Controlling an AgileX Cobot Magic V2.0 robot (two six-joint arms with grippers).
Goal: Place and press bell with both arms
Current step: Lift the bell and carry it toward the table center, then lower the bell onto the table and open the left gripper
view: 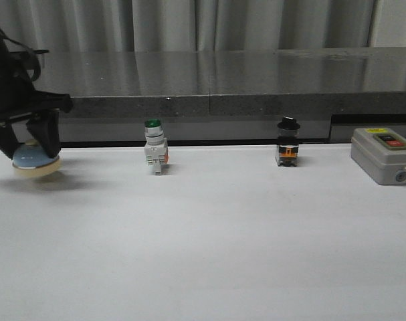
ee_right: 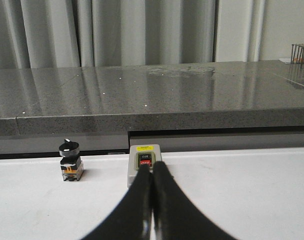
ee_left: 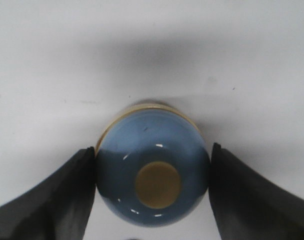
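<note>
The light-blue bell with its cream base is at the far left of the white table, just above or on its surface. My left gripper comes down over the bell and is shut on it, one black finger on each side of the dome. In the left wrist view the bell fills the space between the fingers, with the cream button facing the camera. My right gripper is shut and empty, well above the table in front of the grey box. The right arm is out of the front view.
A green-capped white push-button switch stands at the back centre-left. A black-knobbed selector switch stands at the back centre-right and also shows in the right wrist view. A grey box with red button sits far right. A dark stone ledge runs behind.
</note>
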